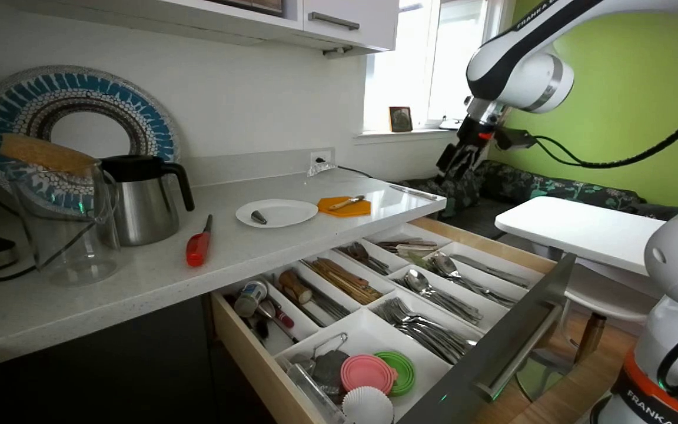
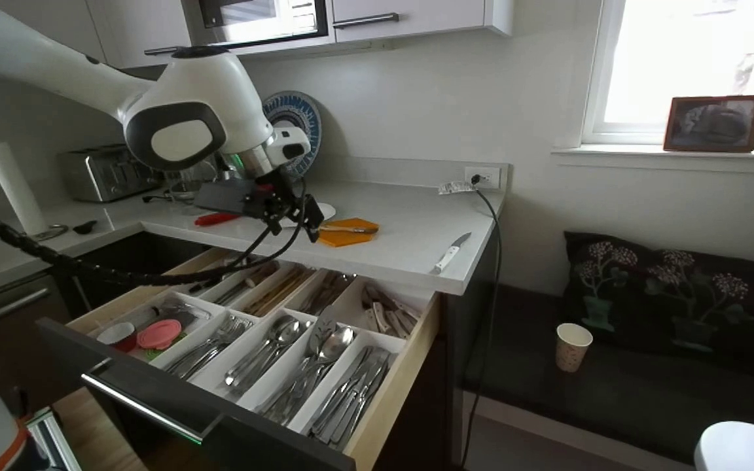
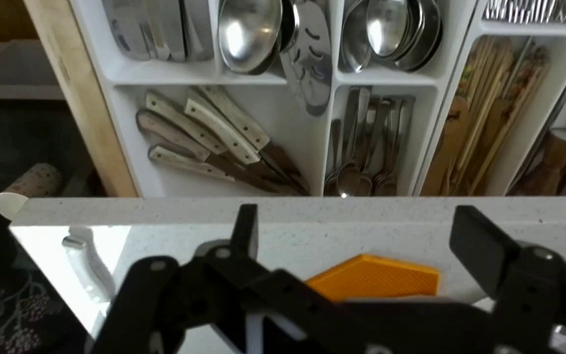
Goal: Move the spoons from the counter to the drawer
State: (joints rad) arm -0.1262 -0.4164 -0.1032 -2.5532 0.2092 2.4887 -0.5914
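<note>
Spoons lie in compartments of the open drawer [image 1: 483, 250], in both exterior views: spoons [image 1: 416, 281], spoons [image 2: 282, 330]. The wrist view also shows larger spoons [image 3: 387, 29] and smaller spoons [image 3: 354, 179] in the drawer [image 3: 74, 98]. I make out no spoon on the white counter [image 1: 239, 247]; part of it is hidden behind the gripper. My gripper [image 1: 457, 168] is open and empty, high above the counter's end. In the wrist view, the gripper [image 3: 356, 219] has its fingers wide apart, with an orange mat [image 3: 376, 278] below between them.
A white plate [image 1: 277, 213] holds a small dark metal piece. A wooden-handled utensil [image 1: 348, 203] lies on the orange mat. A white-handled knife [image 2: 450, 253] lies near the counter's end. A red-handled utensil [image 1: 199, 244], steel jug [image 1: 145, 206] and glass pitcher [image 1: 68, 235] stand farther along.
</note>
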